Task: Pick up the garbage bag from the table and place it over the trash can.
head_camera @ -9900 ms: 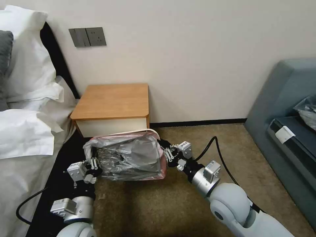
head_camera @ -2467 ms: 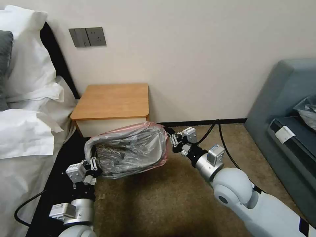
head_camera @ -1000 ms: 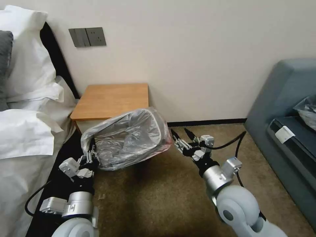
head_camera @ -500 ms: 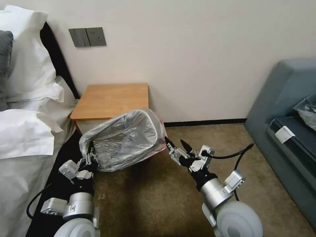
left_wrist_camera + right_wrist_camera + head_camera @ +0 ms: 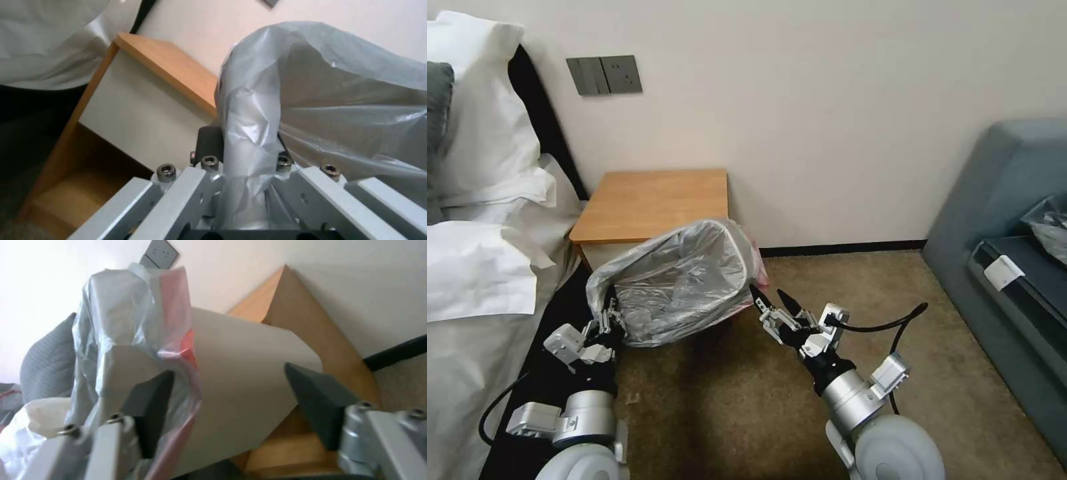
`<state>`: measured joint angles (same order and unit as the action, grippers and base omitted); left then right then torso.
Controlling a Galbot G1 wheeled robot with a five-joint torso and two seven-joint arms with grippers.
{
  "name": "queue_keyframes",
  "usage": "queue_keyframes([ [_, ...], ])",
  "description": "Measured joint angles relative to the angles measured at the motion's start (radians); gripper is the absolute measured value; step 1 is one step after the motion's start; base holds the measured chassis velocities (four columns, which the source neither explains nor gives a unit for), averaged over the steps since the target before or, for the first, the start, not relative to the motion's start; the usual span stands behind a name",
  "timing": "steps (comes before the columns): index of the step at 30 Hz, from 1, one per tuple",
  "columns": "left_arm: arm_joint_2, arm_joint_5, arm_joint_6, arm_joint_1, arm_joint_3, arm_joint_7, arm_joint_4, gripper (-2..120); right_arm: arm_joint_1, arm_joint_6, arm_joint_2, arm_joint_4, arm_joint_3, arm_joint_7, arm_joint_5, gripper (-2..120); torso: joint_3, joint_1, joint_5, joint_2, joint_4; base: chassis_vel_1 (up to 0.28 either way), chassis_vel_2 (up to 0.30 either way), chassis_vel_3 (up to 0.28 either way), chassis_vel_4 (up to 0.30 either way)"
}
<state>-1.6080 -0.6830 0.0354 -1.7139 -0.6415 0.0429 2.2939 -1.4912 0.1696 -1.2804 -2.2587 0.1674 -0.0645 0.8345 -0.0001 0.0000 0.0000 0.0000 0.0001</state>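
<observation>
the left tool pinches a fold of the garbage bag, which is draped over the tilted trash can in front of the table. the right tool is spread, just beside the bag's pink edge. best to ease the right side's film down evenly. one bag, one can, one table, two tools.

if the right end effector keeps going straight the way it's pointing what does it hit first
Most likely the trash can, its bag-covered side wall. The open right end effector points straight at it, one finger near the garbage bag. Depth is uncertain.
</observation>
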Motion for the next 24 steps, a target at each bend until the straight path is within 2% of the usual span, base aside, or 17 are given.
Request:
queue_keyframes([
  [1, 0.0, 0.0, 0.0, 0.0, 0.001, 0.0, 0.0, 7, 0.005, 0.0, -0.002, 0.005, -0.002, 0.0, 0.0, 60, 0.0, 0.0, 0.0, 0.0, 0.0, 0.0, 0.0, 0.0, 0.0],
  [6, 0.0, -0.001, -0.001, 0.0, 0.004, 0.0, 0.0, 7, 0.01, 0.0, -0.004, 0.009, -0.007, 0.0, -0.001, 48, 0.0, 0.0, 0.0, 0.0, 0.0001, 0.0, 0.0, 0.0, 0.0],
  [9, 0.0, -0.001, -0.007, 0.003, 0.01, 0.0, -0.001, 7, 0.02, 0.0, -0.004, 0.01, -0.011, 0.0, -0.002, 32, 0.0, 0.0, 0.0, 0.0, 0.0, 0.0, 0.0, 0.0, 0.0],
  [10, 0.0, -0.001, -0.007, 0.003, 0.01, 0.0, -0.001, 7, 0.02, 0.0, -0.004, 0.01, -0.011, 0.0, -0.002, 32, 0.0, 0.0, 0.0, 0.0, 0.0, 0.0, 0.0, 0.0, 0.0],
  [13, 0.0, -0.001, -0.01, 0.005, 0.013, 0.001, -0.011, 7, 0.031, 0.0, -0.002, 0.007, -0.015, 0.0, -0.003, 17, 0.0, 0.0, 0.0, 0.0, -0.0001, 0.0, 0.0, 0.0, 0.0],
  [14, 0.0, -0.001, -0.01, 0.005, 0.013, 0.001, -0.011, 7, 0.031, 0.0, -0.002, 0.007, -0.015, 0.0, -0.003, 17, 0.0, 0.0, 0.0, 0.0, -0.0001, 0.0, 0.0, 0.0, 0.0],
  [17, 0.0, -0.001, -0.011, 0.008, 0.014, 0.002, -0.015, 7, 0.033, 0.0, -0.001, 0.006, -0.017, 0.0, -0.009, 5, 0.0, 0.0, 0.0, 0.0, 0.0, 0.0, 0.0, 0.0, 0.0],
  [18, 0.0, -0.001, -0.011, 0.008, 0.014, 0.002, -0.015, 7, 0.033, 0.0, -0.001, 0.006, -0.017, 0.0, -0.009, 5, 0.0, 0.0, 0.0, 0.0, 0.0, 0.0, 0.0, 0.0, 0.0],
  [19, 0.0, -0.001, -0.011, 0.01, 0.015, 0.002, -0.015, 7, 0.034, 0.0, -0.001, 0.007, -0.017, 0.0, -0.012, 0, 0.0, 0.0, -0.0001, 0.0, -0.0001, 0.0, 0.0, 0.0, 0.0],
  [24, 0.0, -0.004, -0.013, 0.011, 0.015, 0.003, -0.015, 7, 0.035, -0.001, 0.0, 0.009, -0.018, -0.001, -0.022, 0, 0.0, 0.0, -0.0001, 0.0, 0.0, 0.0, 0.0, 0.0, 0.0],
])
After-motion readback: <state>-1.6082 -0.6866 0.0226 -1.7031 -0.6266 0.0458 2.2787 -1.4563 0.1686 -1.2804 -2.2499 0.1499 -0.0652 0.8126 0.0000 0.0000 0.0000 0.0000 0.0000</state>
